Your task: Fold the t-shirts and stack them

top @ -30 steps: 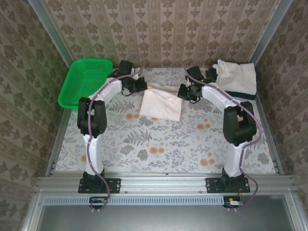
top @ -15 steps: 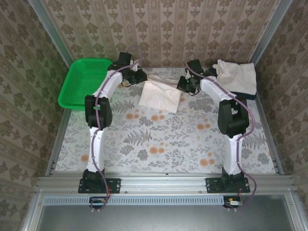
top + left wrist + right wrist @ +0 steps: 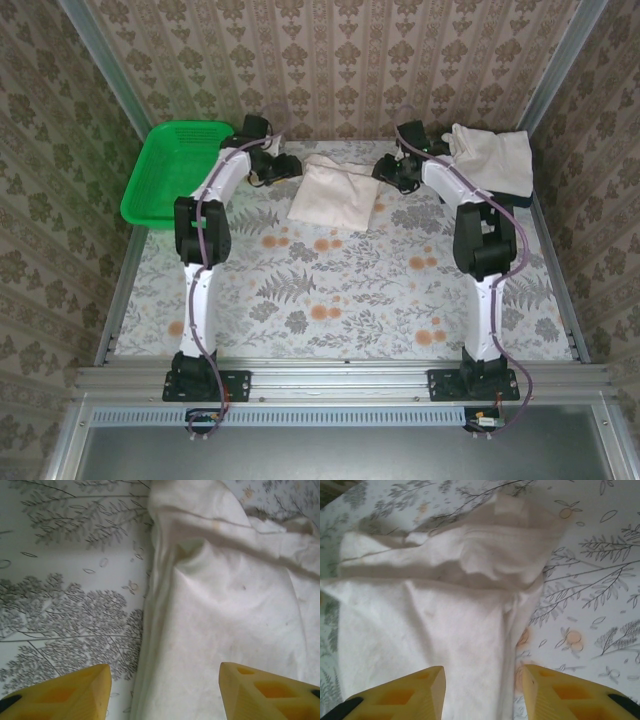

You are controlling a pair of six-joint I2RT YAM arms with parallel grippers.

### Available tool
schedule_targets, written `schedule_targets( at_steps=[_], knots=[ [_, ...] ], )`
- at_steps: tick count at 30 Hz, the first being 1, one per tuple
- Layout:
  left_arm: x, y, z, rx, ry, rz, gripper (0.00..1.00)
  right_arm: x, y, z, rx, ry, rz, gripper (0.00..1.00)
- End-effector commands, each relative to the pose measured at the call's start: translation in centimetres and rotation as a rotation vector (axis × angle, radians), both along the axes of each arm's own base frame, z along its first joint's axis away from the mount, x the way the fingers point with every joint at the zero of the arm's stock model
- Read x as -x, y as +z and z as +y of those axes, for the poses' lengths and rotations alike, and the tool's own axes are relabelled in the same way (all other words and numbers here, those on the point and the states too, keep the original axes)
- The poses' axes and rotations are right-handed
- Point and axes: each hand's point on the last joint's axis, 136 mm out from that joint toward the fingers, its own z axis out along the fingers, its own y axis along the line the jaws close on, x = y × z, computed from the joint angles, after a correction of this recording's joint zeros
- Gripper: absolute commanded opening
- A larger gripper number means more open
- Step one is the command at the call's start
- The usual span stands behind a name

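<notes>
You had one cream t-shirt [image 3: 333, 197] lying folded but rumpled, flat on the tabletop at the far middle. Your second cream t-shirt [image 3: 492, 160] sat loosely bunched at the far right, atop a dark navy one [image 3: 515, 198].

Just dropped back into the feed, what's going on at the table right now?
Both arms reach to the far edge of the table, one on each side of a cream t-shirt that lies partly folded. The left gripper and the right gripper stand open at its side edges, holding nothing. At the far right a second cream shirt sits on a dark navy shirt. The green basket is at the far left.
</notes>
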Motion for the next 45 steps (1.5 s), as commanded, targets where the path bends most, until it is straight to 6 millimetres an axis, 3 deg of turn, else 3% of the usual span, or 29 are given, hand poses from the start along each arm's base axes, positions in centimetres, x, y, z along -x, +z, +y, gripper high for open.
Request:
schedule_targets(
  at_steps=[1, 4, 7, 12, 15, 18, 22, 24, 27, 30, 33, 37, 40, 43, 45],
  knots=[
    [0.1, 1.6, -2.5, -0.010, -0.086, -0.107, 0.55, 0.2, 2.3, 4.7, -0.034, 0.088, -0.122, 0.40],
    [0.2, -1.1, -2.7, 0.003, -0.089, -0.044, 0.49, -0.6, -0.9, 6.5, -0.079, 0.108, -0.049, 0.36],
    [1.4, -4.0, -1.6, -0.051, -0.077, 0.015, 0.48, -1.8, -3.8, 6.6, -0.076, 0.095, 0.015, 0.37],
    [4.4, -7.1, 1.0, -0.094, -0.036, 0.098, 0.47, -3.4, -6.5, 3.9, -0.050, 0.020, 0.080, 0.42],
    [6.5, -7.4, 1.2, -0.082, -0.041, 0.106, 0.46, -3.9, -5.3, 3.0, -0.059, 0.021, 0.069, 0.48],
    [9.0, -7.3, 0.0, -0.046, -0.070, 0.123, 0.43, -3.0, -2.4, 4.0, -0.061, 0.075, 0.028, 0.56],
    [12.4, -6.2, -1.2, -0.012, -0.088, 0.143, 0.42, -0.2, 1.0, 5.7, 0.001, 0.143, -0.053, 0.66],
    [12.9, -4.6, -1.5, -0.005, -0.083, 0.111, 0.43, 1.9, 0.7, 6.5, 0.036, 0.165, -0.052, 0.66],
    [11.2, -1.7, -1.4, -0.038, -0.072, 0.034, 0.45, 4.8, -1.4, 7.5, 0.049, 0.171, -0.013, 0.64],
    [7.4, 0.9, -2.0, -0.070, -0.063, -0.039, 0.45, 6.5, -4.0, 7.8, 0.010, 0.159, 0.012, 0.60],
    [3.1, 1.8, -4.2, -0.019, -0.068, -0.102, 0.45, 7.4, -6.5, 7.0, 0.019, 0.142, 0.056, 0.59],
    [-1.7, 0.7, -6.9, 0.047, -0.068, -0.133, 0.43, 8.1, -8.3, 5.7, -0.024, 0.117, 0.087, 0.59],
    [-3.8, -1.5, -8.9, 0.145, -0.079, -0.137, 0.43, 9.1, -8.5, 6.1, -0.060, 0.150, 0.082, 0.59],
    [-4.4, -3.7, -9.3, 0.174, -0.082, -0.112, 0.42, 10.3, -8.9, 6.3, -0.067, 0.203, 0.099, 0.60],
    [-4.2, -5.1, -8.5, 0.142, -0.070, -0.087, 0.42, 11.1, -9.1, 6.1, -0.062, 0.232, 0.107, 0.61]
  ],
)
